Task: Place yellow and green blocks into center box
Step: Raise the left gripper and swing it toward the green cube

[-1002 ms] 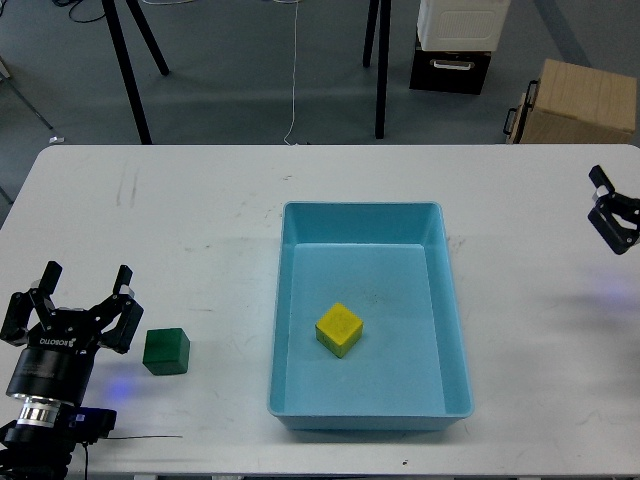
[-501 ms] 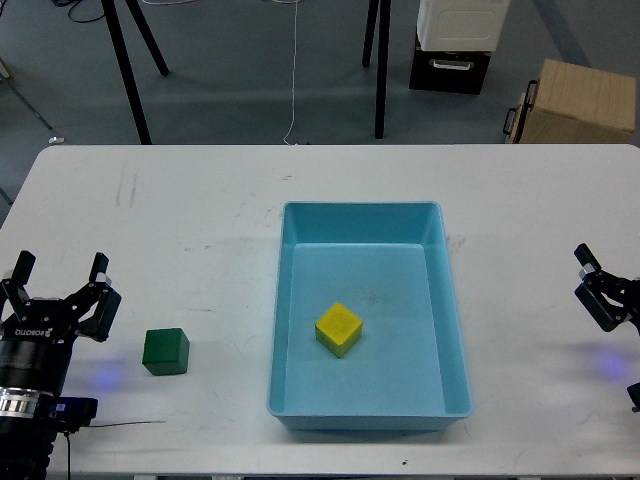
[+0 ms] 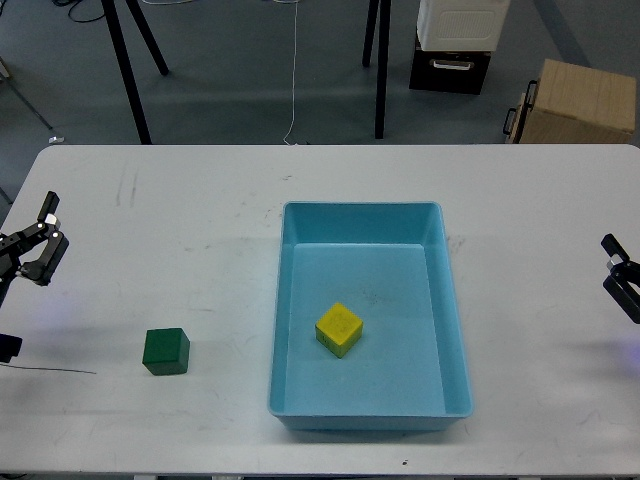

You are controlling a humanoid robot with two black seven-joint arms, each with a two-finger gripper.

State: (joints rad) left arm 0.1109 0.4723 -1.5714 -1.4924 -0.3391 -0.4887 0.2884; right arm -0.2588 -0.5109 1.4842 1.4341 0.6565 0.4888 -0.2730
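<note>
Yellow block (image 3: pixel 339 329) in box (image 3: pixel 300 300) already — green block (image 3: pixel 165 351) next; left gripper (image 3: pixel 38 247) empty, prob open, needs to drop onto it.

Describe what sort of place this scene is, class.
Probably a robotics lab or workshop: a white table holding a blue bin, black stand legs on grey floor, and a wooden cabinet behind.

So the yellow block (image 3: pixel 339 329) is sitting inside the light blue box (image 3: pixel 284 300) in the middle of the white table (image 3: pixel 200 220), a bit tilted. The green block (image 3: pixel 165 351) is out on the table left of the box, well apart from it. Both grippers, left (image 3: pixel 40 240) and right (image 3: pixel 622 284), hang at the far edges, holding nothing.
</note>
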